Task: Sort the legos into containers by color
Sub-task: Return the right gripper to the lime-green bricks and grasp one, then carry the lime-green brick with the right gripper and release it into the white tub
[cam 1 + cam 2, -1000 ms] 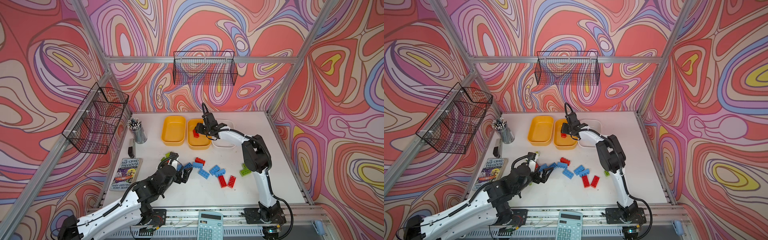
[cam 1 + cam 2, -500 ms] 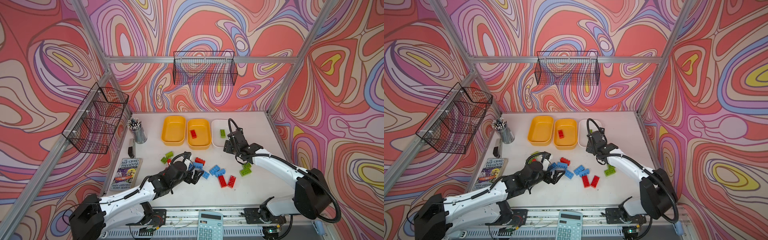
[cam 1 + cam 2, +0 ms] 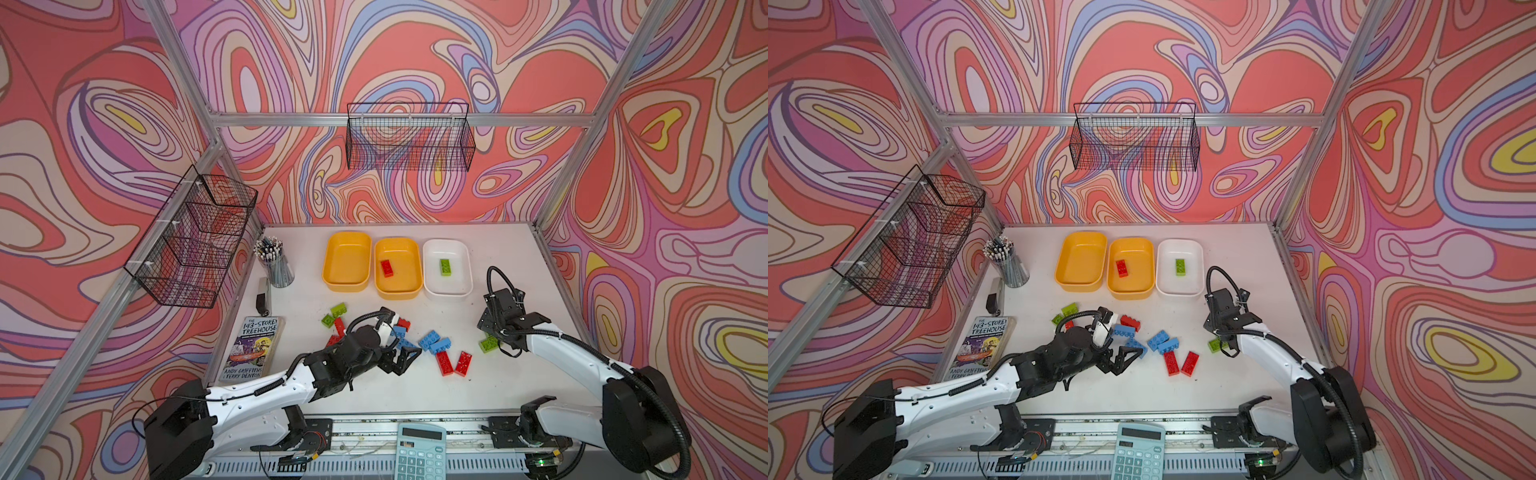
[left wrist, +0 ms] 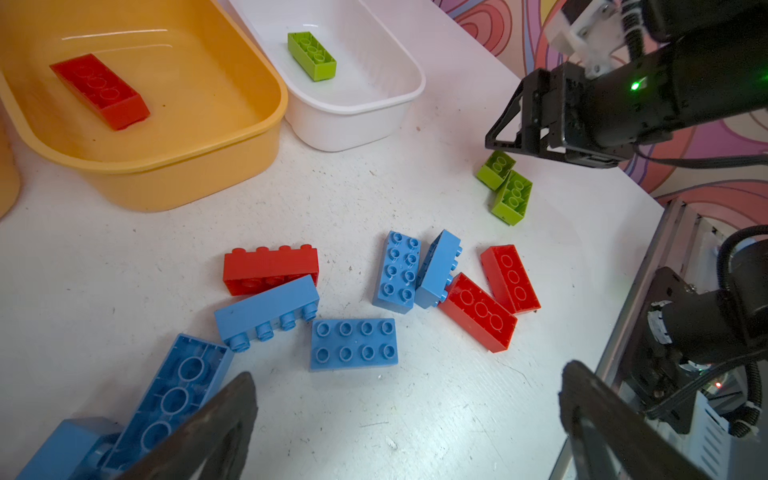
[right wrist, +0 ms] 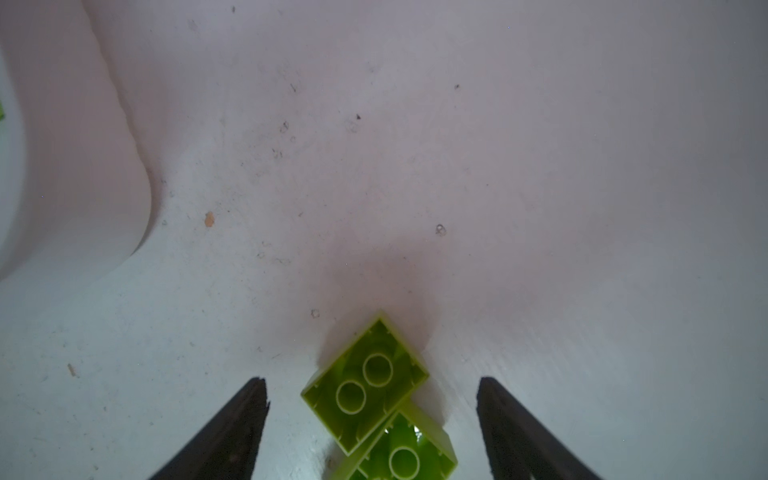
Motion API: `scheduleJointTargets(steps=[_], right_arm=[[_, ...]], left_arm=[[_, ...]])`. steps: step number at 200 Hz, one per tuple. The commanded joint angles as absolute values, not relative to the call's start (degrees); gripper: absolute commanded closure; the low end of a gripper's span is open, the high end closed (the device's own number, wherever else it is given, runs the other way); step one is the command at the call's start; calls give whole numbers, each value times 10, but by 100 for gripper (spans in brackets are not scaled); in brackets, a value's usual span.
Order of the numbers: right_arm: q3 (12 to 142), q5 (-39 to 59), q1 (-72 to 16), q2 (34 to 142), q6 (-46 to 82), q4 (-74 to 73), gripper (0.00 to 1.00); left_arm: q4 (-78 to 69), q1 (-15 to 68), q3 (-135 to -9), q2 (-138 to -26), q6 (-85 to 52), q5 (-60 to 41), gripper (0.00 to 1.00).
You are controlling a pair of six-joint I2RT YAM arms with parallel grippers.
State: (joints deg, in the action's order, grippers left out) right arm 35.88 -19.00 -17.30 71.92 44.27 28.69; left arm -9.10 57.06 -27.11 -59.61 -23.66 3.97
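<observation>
Three trays stand in a row at the back: an empty yellow tray (image 3: 347,257), a yellow tray (image 3: 405,253) holding one red lego (image 3: 387,268), and a white tray (image 3: 457,257) holding one green lego (image 3: 445,267). Loose blue legos (image 4: 354,344), red legos (image 4: 478,311) and green legos (image 3: 338,309) lie mid-table. My left gripper (image 4: 409,374) is open low over the table beside the blue ones, with nothing between its fingers. My right gripper (image 5: 372,381) is open, its fingers either side of two touching green legos (image 5: 365,386) on the table.
A clear cup of pencils (image 3: 274,266) and a book (image 3: 253,347) sit along the left edge. A calculator (image 3: 419,451) lies at the front rail. Wire baskets hang on the left wall (image 3: 195,237) and the back wall (image 3: 409,137).
My right gripper let go of the red lego in the middle tray, swung back to the near right over the green pair, and opened wider. The left gripper slid right along the blue legos.
</observation>
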Motion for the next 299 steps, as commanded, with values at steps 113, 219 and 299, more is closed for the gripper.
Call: scheduleJointTargets(steps=[113,219,299], right_arm=[[365,-145,-172,813,438,196,28],[453,-168,-172,780,390,257,70],[691,-88,-172,949,319,211,69]], left_arm=[[-71,573,-247,-555,-234,83,0],[-50,573,-243,-534,-228,100,0],[-19,573,-270,-546,-223,122,0]])
